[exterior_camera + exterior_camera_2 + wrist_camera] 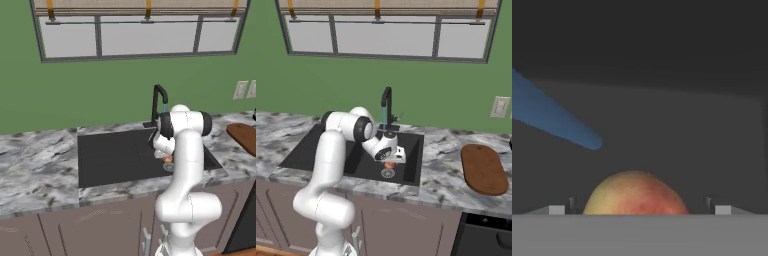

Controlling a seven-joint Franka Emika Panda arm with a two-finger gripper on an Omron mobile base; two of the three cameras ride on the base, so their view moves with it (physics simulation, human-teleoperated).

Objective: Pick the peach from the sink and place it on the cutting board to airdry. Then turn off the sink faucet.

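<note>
Peach (634,194) fills bottom centre of hand view, lower half hidden by the grey gripper body; yellowish on left, red on right. Two finger tips (558,209) barely show, one either side of it, apart from its skin; tool looks spread, not clamped on the fruit. Blue water stream (554,117) slants in from upper left against the dark sink (687,125) wall.

Left base view: arm covers most of the tool (165,152) and part of the sink (110,155); only an orange sliver of peach (168,159) shows beside the wrist at centre right, drain (170,167) half hidden just below it. Faucet (158,102) stands behind, centre frame, base partly masked.

Right base view: tool (390,159) low in the sink (311,145), peach (389,164) just under it, drain (387,173) beneath. Faucet (386,105) with blue stream. Board (483,169) lies on the counter (441,150), right of frame, well apart. No writing readable. Window (386,35) across the top.
</note>
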